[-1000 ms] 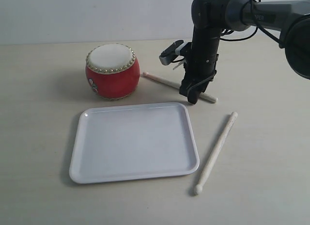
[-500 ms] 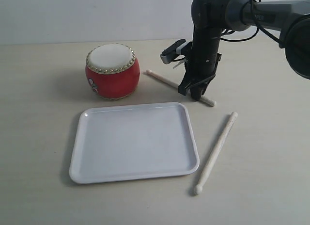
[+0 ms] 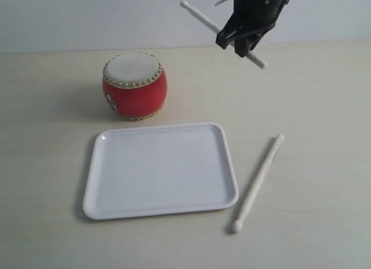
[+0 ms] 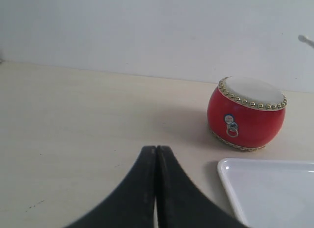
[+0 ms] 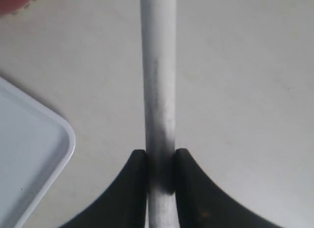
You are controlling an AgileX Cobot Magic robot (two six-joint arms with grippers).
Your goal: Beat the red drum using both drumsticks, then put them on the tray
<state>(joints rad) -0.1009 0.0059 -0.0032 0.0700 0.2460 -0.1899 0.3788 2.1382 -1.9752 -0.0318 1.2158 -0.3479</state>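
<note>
The right fingers [image 5: 137, 188], clamped on a slim pale wooden drumstick [image 5: 158, 90] near its butt, have lifted it off the pale table [image 3: 313, 106]; beating looks ready to begin. Below them lie the second drumstick [image 3: 259, 179] and the flat white plastic tray [image 3: 159, 167], with the squat red drum [image 3: 134, 86] beyond. The left fingers [image 4: 142, 188] are pressed together, empty. The right arm is cropped off.

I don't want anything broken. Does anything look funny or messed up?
Nothing looks broken or spilled. The red drum stands upright, one drumstick is held in the air by the right gripper, and the other drumstick lies on the table beside the tray.
</note>
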